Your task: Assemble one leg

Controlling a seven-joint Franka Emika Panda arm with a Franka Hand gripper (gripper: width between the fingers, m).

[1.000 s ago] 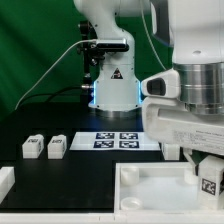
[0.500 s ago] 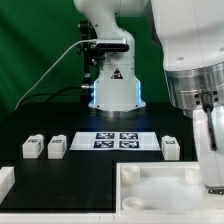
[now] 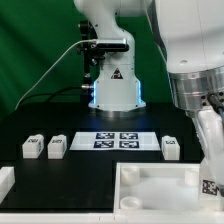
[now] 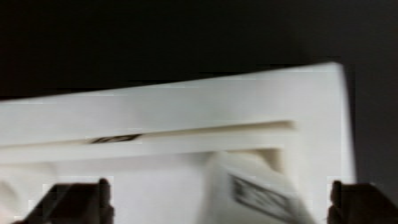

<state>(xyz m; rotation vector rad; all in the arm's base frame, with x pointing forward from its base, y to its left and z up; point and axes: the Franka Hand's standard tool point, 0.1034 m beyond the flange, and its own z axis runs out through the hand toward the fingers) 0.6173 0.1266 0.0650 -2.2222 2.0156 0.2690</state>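
Observation:
The big white panel (image 3: 160, 185) lies at the front on the exterior view's right, and it fills the lower part of the wrist view (image 4: 196, 110). A leg (image 3: 211, 170) stands upright at the panel's right corner with its tag near the bottom. In the wrist view the tagged leg (image 4: 260, 192) sits between my two dark fingertips (image 4: 79, 205) without touching either. My gripper (image 4: 222, 205) is open wide around it. In the exterior view the gripper (image 3: 212, 125) hangs just over the leg. Three more legs lie on the black table (image 3: 32, 148), (image 3: 57, 147), (image 3: 170, 148).
The marker board (image 3: 120, 139) lies mid-table in front of the arm's base (image 3: 112, 90). A white part (image 3: 5, 180) sits at the front edge on the exterior view's left. The arm's bulk fills the upper right.
The arm has turned, uncovering the leg lying beside the marker board. The upright leg's tag still shows at the panel's corner.

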